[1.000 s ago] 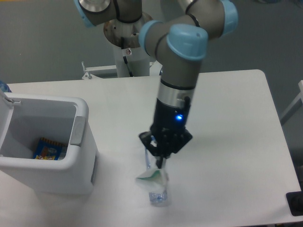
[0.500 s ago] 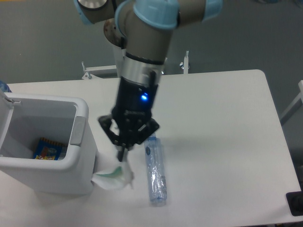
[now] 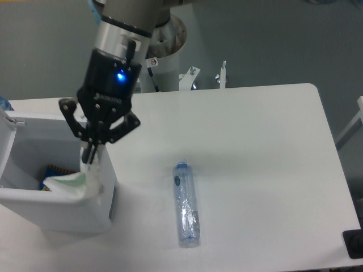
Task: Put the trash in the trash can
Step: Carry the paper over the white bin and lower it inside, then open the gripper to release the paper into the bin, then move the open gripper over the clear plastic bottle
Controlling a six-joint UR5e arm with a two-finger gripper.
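The fixed camera is the only view. A second ago the gripper (image 3: 89, 154) stood at the middle of the table (image 3: 266, 141), pinching the wrapper (image 3: 71, 182) just above the bottle (image 3: 186, 205). It has since swung left with its load, passing the front corner of the trash can (image 3: 105, 187) half a second ago, and it now hangs over the can's right rim.

The fingers (image 3: 87, 156) are clenched on the wrapper, which dangles over the front right rim, touching or nearly touching it. A small snack packet (image 3: 50, 174) shows on the can's floor behind it.

The bottle lies flat on the table, blue cap toward the far side, well apart from the can and unmoved through the swing.

So 1 of the 2 pieces looks almost ready to drop; letting go a little farther in should land it inside. The bottle remains to be fetched.
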